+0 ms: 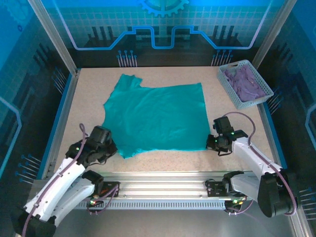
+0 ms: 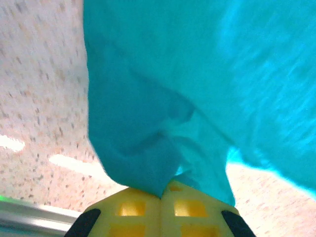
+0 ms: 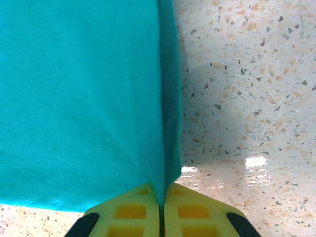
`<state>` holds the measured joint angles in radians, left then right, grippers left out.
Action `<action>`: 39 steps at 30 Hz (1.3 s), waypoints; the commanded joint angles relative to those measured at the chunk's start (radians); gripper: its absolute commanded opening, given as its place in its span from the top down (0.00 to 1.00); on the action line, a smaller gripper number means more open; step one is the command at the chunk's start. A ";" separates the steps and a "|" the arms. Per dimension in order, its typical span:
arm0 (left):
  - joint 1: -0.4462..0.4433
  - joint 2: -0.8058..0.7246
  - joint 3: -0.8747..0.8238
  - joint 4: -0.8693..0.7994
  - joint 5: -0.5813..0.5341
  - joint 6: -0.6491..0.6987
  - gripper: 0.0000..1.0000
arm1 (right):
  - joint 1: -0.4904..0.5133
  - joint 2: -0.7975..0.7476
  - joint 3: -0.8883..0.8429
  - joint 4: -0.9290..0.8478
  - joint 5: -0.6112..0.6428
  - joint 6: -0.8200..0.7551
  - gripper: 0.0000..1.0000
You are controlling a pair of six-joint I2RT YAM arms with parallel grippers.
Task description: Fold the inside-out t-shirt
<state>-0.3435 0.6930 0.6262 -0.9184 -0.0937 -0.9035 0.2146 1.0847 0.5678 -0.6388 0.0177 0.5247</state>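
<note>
Teal t-shirt (image 1: 158, 116) lies spread flat on the table (image 1: 232, 128); left gripper (image 2: 161, 200) clamps its near-left corner, fabric bunched; right gripper (image 3: 162, 197) pinches the near-right hem corner.

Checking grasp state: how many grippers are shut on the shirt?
2. The left gripper pinches the t-shirt at its near-left edge; the right gripper pinches its near-right corner.

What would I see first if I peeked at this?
A big teal t-shirt lies spread out in the middle of the table. The left gripper and right gripper each pinch a near corner of it. A basket of purple cloth sits at the far right.
</note>
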 commanded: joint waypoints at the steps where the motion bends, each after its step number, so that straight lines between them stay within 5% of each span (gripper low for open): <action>1: 0.093 -0.005 0.056 -0.022 0.012 0.103 1.00 | -0.017 -0.013 0.050 -0.044 -0.002 -0.034 0.92; 15: 0.216 0.189 0.152 0.195 0.081 0.283 1.00 | -0.030 0.104 0.199 -0.017 -0.035 -0.093 0.91; 39: 0.294 0.463 0.196 0.491 0.047 0.309 1.00 | -0.087 0.515 0.450 0.086 -0.101 -0.171 0.89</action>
<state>-0.0624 1.1240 0.7845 -0.4744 -0.0406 -0.6178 0.1379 1.5669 0.9852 -0.5667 -0.0471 0.3679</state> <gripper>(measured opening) 0.052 0.108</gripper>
